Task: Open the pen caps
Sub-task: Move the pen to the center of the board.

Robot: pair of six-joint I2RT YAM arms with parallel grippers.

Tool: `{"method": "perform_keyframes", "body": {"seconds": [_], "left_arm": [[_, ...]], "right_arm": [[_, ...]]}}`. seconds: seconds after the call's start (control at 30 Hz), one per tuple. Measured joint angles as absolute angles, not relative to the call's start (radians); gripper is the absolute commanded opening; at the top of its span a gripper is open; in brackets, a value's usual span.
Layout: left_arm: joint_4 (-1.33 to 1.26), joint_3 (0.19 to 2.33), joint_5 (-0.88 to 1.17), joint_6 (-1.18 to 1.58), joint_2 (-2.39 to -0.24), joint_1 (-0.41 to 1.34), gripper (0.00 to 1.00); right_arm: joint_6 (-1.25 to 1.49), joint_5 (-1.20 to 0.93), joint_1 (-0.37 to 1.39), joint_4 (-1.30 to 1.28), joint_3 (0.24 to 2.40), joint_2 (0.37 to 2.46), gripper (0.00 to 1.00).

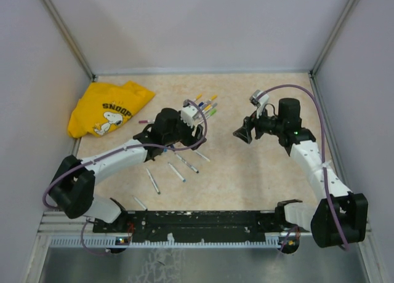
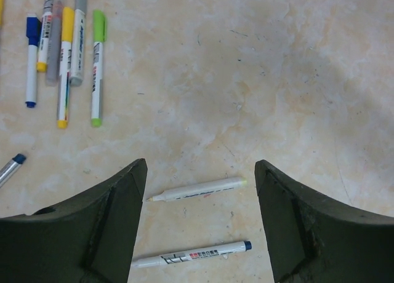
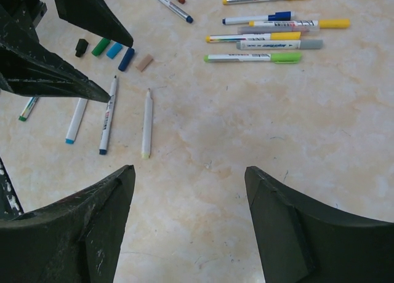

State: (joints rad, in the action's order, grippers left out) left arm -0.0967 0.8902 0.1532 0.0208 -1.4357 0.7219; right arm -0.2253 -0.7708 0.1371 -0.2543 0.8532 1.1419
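On the desk (image 1: pixel 258 178), five loose pen caps (image 3: pixel 114 50) are lying in a short row: black, green, two blue and one tan. Only the right wrist view is showing them, close by the left gripper (image 3: pixel 121 74), which is hanging spread and gripping nothing. The left wrist view is showing an uncapped pen (image 2: pixel 197 189) lying on the desk below the gap between its fingers (image 2: pixel 111 221). Seven capped pens (image 3: pixel 271 44) are lying side by side further off. The right gripper (image 3: pixel 188 227) is hanging spread too, empty. Only the top view is taking in a yellow shirt (image 1: pixel 104 111).
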Motion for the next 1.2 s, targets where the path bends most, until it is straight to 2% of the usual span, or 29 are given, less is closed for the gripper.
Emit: {"method": "perform_keyframes", "body": {"seconds": [0.47, 1.2], "left_arm": [[-0.077, 0.948, 0.247, -0.012, -1.51, 0.722, 0.74], [-0.047, 0.984, 0.228, -0.054, -1.552, 0.722, 0.75]], "right_arm": [[-0.226, -0.73, 0.136, -0.26, 0.853, 1.157, 0.73], [-0.226, -0.727, 0.134, -0.26, 0.853, 1.157, 0.73]]}}
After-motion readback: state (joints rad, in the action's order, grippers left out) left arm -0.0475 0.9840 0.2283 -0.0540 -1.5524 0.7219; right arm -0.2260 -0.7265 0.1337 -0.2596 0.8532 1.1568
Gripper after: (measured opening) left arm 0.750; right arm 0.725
